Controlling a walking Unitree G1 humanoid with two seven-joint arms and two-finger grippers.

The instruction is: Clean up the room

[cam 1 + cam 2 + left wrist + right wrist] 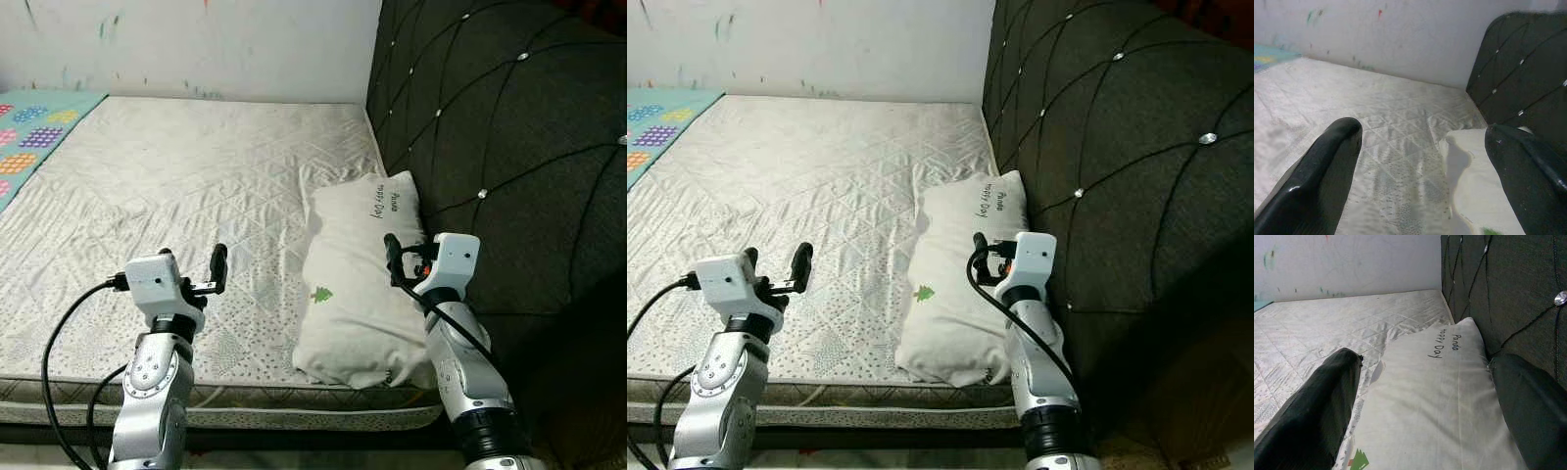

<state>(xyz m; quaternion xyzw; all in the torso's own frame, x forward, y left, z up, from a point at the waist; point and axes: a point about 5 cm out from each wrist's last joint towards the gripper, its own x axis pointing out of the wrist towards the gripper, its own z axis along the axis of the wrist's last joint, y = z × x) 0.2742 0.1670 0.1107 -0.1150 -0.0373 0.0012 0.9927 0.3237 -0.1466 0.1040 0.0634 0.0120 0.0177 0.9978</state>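
The mattress [176, 186] lies bare over most of its quilted top, with wide open room from its near edge back to the white wall [196, 44]. A patterned play mat [29, 132] shows past the far left corner, cut off by the picture's border. Along the right edge stands the dark tufted headboard [500, 127], and the white pillow [358, 284] lies against it at the near right corner, its lower end reaching the mattress's near edge. The small print on the pillow reads "Happy Day"; the word beside it is hard to make out.

The left gripper [217, 269] hovers above the near edge, fingers well apart, holding nothing. The right gripper [1425, 396] is over the pillow's near end, fingers spread wide on either side of it, one close to the headboard; whether they touch the cloth I cannot tell.
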